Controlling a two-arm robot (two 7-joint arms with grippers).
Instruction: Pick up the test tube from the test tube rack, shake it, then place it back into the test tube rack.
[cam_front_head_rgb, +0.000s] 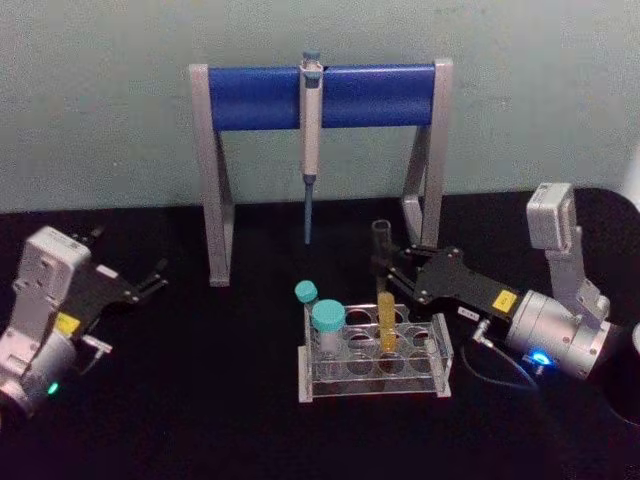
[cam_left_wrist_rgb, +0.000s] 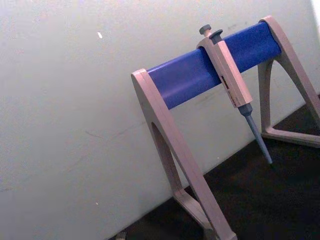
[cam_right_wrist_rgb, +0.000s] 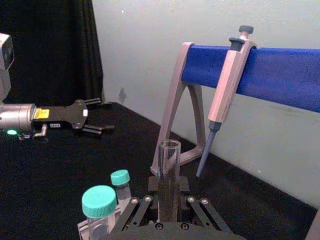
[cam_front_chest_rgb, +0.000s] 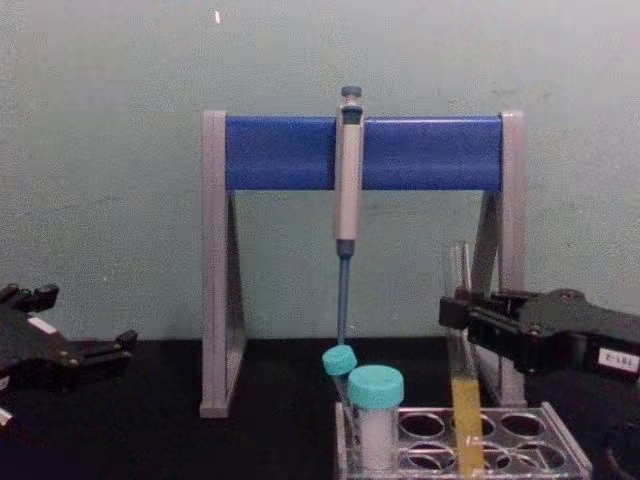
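Note:
The test tube (cam_front_head_rgb: 383, 300) stands upright in the test tube rack (cam_front_head_rgb: 441, 362), yellow-orange liquid in its lower part. My right gripper (cam_front_head_rgb: 386, 268) reaches in from the right and is shut on the test tube's clear upper part, above the rack. In the right wrist view the test tube (cam_right_wrist_rgb: 169, 155) rises between the dark pads of the right gripper (cam_right_wrist_rgb: 168, 194). From the chest, the right gripper (cam_front_chest_rgb: 458, 312) meets the test tube (cam_front_chest_rgb: 463, 405) over the rack (cam_front_chest_rgb: 560, 445). My left gripper (cam_front_head_rgb: 155, 282) rests open at the far left of the table, holding nothing.
A grey-and-blue pipette stand (cam_front_head_rgb: 320, 95) spans the back of the table, with a pipette (cam_front_head_rgb: 311, 150) hanging from it just behind the rack. Two teal-capped white vials (cam_front_head_rgb: 328, 322) sit in the rack's left side. Black tabletop lies between the arms.

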